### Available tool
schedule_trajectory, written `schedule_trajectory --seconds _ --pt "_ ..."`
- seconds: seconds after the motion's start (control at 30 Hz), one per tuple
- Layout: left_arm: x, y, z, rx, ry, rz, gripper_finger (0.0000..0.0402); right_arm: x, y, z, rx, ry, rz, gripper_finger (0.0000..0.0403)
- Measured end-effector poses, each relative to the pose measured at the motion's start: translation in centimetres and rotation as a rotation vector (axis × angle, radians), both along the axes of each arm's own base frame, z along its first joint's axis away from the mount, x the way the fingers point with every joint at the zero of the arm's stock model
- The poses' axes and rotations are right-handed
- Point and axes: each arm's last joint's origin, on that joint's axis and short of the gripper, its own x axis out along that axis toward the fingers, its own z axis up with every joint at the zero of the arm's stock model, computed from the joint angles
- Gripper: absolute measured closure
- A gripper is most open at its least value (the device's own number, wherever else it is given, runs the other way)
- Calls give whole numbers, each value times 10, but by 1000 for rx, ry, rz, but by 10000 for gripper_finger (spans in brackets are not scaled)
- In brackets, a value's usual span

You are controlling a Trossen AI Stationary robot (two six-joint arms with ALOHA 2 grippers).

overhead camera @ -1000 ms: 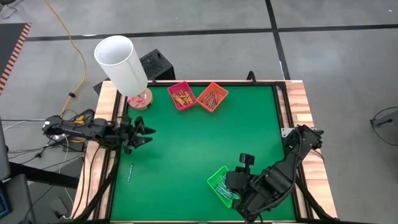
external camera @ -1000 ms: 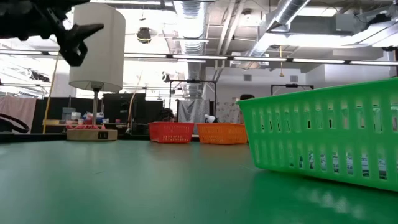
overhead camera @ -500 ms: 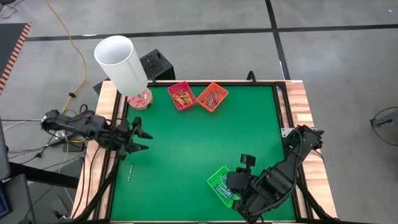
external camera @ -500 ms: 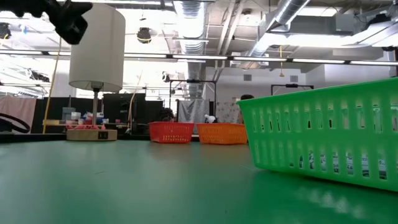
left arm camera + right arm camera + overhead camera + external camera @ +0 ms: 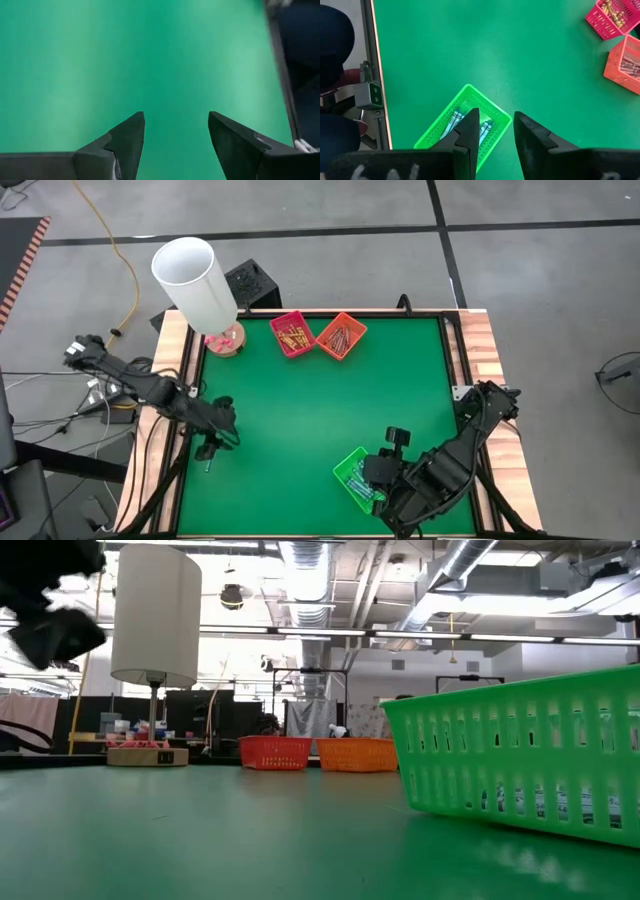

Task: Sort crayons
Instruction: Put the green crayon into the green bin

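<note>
A single light-blue crayon [image 5: 207, 465] lies flat on the green mat near its left edge. My left gripper [image 5: 212, 444] hovers just above and beyond it, tipped downward and open. The left wrist view shows only bare mat between the gripper's fingers [image 5: 175, 125]. My right gripper [image 5: 495, 125] hangs open and empty over the green tray [image 5: 465, 127], which holds blue and teal crayons. In the high view the right gripper [image 5: 375, 472] is at the near right. Yellow-orange crayons fill the pink tray [image 5: 292, 333], and red-brown ones fill the orange tray [image 5: 341, 335].
A lamp with a white shade [image 5: 195, 280] stands on the far left corner, next to the pink tray. Wooden rails [image 5: 480, 350] frame the mat. The mat's middle [image 5: 320, 410] is bare. In the low view the green tray [image 5: 520, 755] looms close on the right.
My left gripper has swung from pointing level across the table to tipping downward. It has moved toward the near edge and come over the loose crayon. Its fingers stay open. The crayon has not moved.
</note>
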Motion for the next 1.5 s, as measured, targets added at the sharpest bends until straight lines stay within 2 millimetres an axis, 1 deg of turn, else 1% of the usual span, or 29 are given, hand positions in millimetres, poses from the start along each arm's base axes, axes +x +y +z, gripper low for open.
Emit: schedule_trajectory --seconds 0.1,0.23,0.33,0.4,0.53,0.63,0.8,1.0,1.13,1.27,1.37,1.5 --pt "2 -8 -11 -28 142 59 192 0 0 0 0 -1 0 285" --pt "0 -14 -27 -71 368 245 192 0 0 0 -3 -2 -1 285" --pt "-4 -20 -36 -80 497 357 192 0 0 0 -4 -2 0 285" --pt "-8 -24 -40 -69 549 426 195 0 0 0 -3 -2 0 285" --pt "-18 -34 -46 -60 652 497 219 0 0 0 -3 -2 0 285" --pt "-25 -43 -47 -91 712 546 243 0 0 0 -3 -2 1 285" --pt "-33 -55 -51 -91 722 609 273 0 0 0 -3 -2 1 285" --pt "-36 -63 -59 -48 748 639 309 0 0 0 -3 -2 1 285" --pt "-33 -70 -67 -32 756 632 348 0 0 0 -3 -3 1 285" --pt "-26 -79 -73 -50 735 587 391 0 0 0 -3 -2 1 285" --pt "-22 -84 -79 -49 723 571 397 0 0 0 -2 -4 1 285" --pt "-17 -87 -81 -45 667 556 398 0 1 0 0 -5 1 285"
